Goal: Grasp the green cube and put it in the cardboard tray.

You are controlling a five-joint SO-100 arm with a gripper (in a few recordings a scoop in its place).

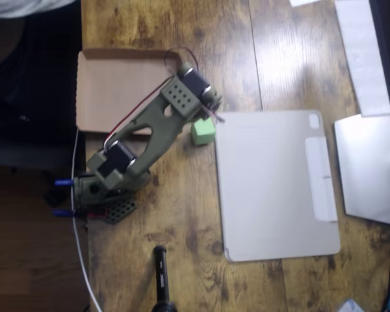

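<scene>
One green cube (203,132) on the desk (182,247), touching the tablet cover (266,188), right of the cardboard tray (110,84). Fingers (211,112) hidden beneath the arm; gripper empty, how far open unclear. Risk: nudging the cube sideways along the cover edge, missing the grasp.

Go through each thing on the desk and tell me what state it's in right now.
green cube: on the wooden table, beside the tablet cover's corner, not in the tray.
cardboard tray: nothing seen in the part that shows; the arm crosses its right side.
tablet cover: lying flat, closed.
gripper: above the cube; jaws hidden.
</scene>
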